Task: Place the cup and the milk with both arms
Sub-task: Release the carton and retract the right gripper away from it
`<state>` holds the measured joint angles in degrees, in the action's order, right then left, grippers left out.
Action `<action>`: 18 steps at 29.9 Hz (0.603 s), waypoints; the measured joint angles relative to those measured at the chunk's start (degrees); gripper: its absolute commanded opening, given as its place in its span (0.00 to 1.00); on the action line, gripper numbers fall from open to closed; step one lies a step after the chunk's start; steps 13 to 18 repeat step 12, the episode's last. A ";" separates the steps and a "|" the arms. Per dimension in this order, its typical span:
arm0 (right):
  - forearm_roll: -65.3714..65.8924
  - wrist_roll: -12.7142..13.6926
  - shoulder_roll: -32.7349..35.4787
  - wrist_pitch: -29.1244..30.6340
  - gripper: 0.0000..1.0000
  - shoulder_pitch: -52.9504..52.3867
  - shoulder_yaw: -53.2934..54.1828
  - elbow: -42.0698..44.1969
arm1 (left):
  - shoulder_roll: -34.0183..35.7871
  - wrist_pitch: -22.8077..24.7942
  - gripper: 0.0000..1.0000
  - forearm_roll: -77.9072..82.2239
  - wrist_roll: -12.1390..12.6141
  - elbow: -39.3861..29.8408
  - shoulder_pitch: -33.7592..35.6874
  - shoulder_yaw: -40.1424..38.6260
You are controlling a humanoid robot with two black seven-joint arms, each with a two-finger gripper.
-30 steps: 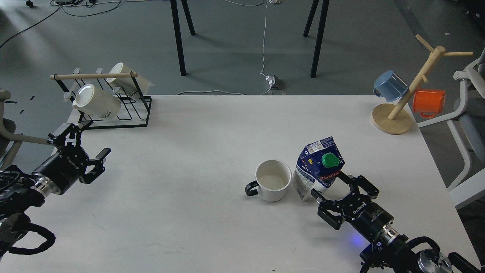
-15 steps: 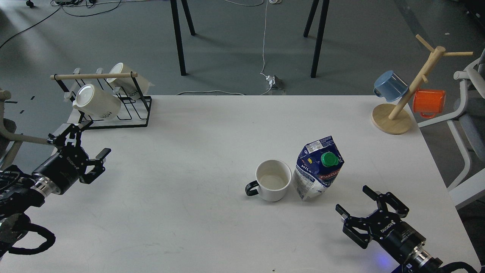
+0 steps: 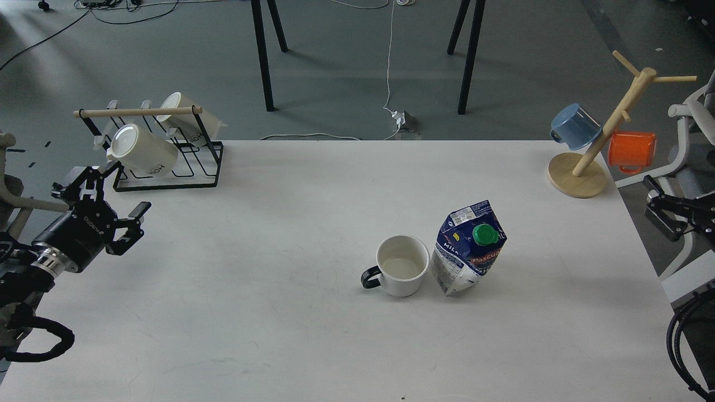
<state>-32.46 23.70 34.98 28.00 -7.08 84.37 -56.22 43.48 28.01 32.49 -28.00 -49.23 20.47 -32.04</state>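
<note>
Head view, cup (image 3: 401,272), milk (image 3: 468,248), well apart from hands

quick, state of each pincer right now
Left pincer: open, holding nothing, at the left table edge.
Right pincer: partly out of view at the right edge; open, holding nothing.

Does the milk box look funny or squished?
Yes. The milk carton stands right beside the white cup, but its lower body looks dented and crumpled, and it leans a little. Nothing looks spilled on the table.

Black left arm (image 3: 33,268) with a silver wrist ring, looped black cable, white lettering on its end effector (image 3: 103,192).
</note>
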 measured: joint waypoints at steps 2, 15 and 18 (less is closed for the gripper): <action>0.28 0.03 0.03 0.00 0.99 -4.23 -2.34 3.12 | 1.47 -0.02 0.99 -0.08 0.00 0.02 0.27 -0.86; 0.39 -0.12 -2.18 0.00 0.99 -7.62 -3.92 6.02 | 2.98 -0.01 0.99 -0.41 0.00 -0.09 3.06 -4.09; 0.39 -0.12 -2.18 0.00 0.99 -7.62 -3.92 6.02 | 2.98 -0.01 0.99 -0.41 0.00 -0.09 3.06 -4.09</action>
